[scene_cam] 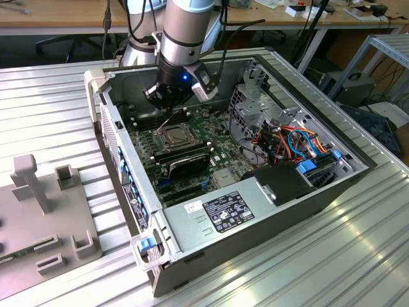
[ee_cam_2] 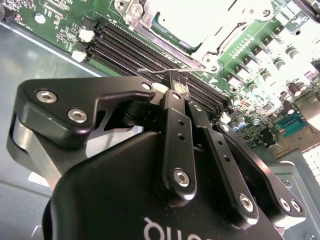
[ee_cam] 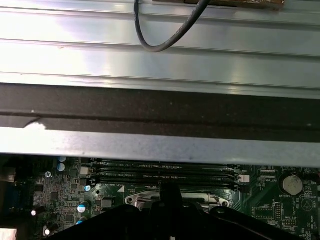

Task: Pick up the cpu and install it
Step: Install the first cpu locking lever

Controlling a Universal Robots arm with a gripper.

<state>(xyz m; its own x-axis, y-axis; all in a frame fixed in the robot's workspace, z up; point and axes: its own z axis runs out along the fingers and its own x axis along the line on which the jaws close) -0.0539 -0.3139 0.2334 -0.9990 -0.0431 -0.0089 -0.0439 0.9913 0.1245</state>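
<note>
My gripper (scene_cam: 169, 115) hangs inside the open computer case (scene_cam: 268, 211), just behind the motherboard socket (scene_cam: 176, 136). In the second wrist view the gripper (ee_cam_2: 179, 89) is shut, its two black fingers (ee_cam_2: 172, 130) meeting at the tips. The tips rest against the socket's thin wire lever (ee_cam_2: 156, 73); whether they pinch it I cannot tell. Inside the socket's metal frame (ee_cam_2: 150, 22) lies a pale silvery square face, apparently the cpu (ee_cam_2: 200, 17). The first wrist view shows the gripper (ee_cam: 170, 194) over the socket frame (ee_cam: 210, 200).
Black memory slots (ee_cam_2: 145, 47) run between the gripper and the socket. The case side wall (ee_cam: 160, 145) stands close behind the gripper. Drive bays and orange and blue cables (scene_cam: 294, 141) fill the exterior view's right. A grey fixture block (scene_cam: 38, 211) sits on the table outside.
</note>
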